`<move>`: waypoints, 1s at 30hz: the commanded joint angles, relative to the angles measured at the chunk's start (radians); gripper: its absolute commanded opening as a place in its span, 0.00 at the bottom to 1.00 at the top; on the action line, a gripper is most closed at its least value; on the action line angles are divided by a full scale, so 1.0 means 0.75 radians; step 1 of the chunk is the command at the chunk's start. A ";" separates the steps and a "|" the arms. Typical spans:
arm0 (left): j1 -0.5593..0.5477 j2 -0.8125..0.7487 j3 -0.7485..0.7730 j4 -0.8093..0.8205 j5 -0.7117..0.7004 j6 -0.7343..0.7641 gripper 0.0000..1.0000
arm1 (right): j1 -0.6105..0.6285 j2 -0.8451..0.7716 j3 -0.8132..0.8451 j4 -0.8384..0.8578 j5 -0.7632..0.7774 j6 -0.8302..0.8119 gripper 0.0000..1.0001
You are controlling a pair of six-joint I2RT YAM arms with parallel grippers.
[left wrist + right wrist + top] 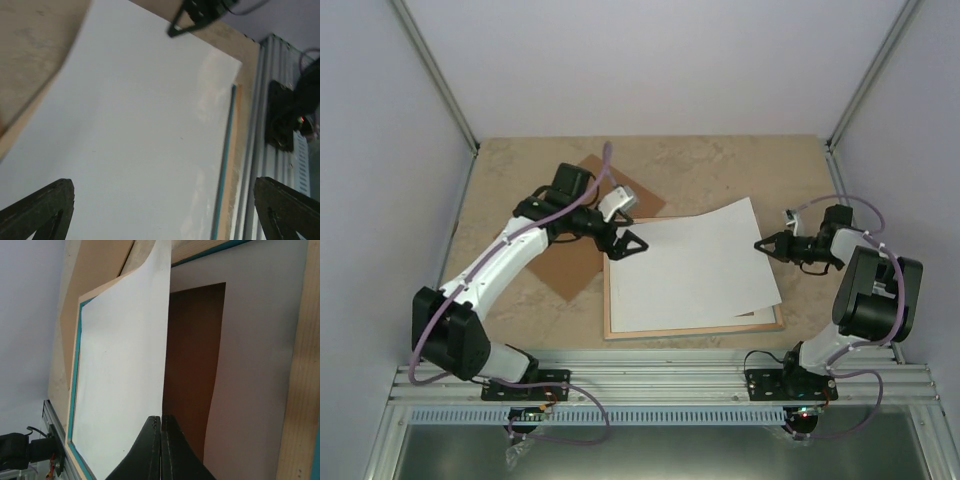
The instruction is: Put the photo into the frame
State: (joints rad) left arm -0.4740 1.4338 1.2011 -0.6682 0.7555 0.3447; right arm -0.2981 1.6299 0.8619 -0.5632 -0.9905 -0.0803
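The frame (690, 331) lies flat on the table with its bare wood face up. The photo (690, 270) lies skewed across it, plain white reverse up, with its right corner past the frame's right rim. My right gripper (760, 245) is shut on the photo's right edge and lifts it a little; the right wrist view shows the gripper (161, 417) pinching the sheet (120, 375) above the wooden rim (300, 365). My left gripper (623, 243) is open over the photo's left end. In the left wrist view the gripper (162, 182) straddles the white sheet (140, 125) beside the rim (229, 165).
A brown backing board (570, 265) lies on the table left of the frame, partly under my left arm. Under the lifted photo a pale mat (260, 340) with a dark brown opening (192, 365) lies in the frame. Grey walls enclose the table.
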 commanded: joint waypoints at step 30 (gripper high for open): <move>0.152 0.179 -0.130 0.378 -0.729 -0.573 0.98 | 0.017 -0.281 -0.219 0.190 0.294 0.342 0.88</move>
State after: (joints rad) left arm -0.3626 1.5608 1.0706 -0.3897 0.2424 -0.0856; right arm -0.2874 1.4647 0.6571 -0.3962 -0.8677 0.1814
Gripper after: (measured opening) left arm 0.975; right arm 0.793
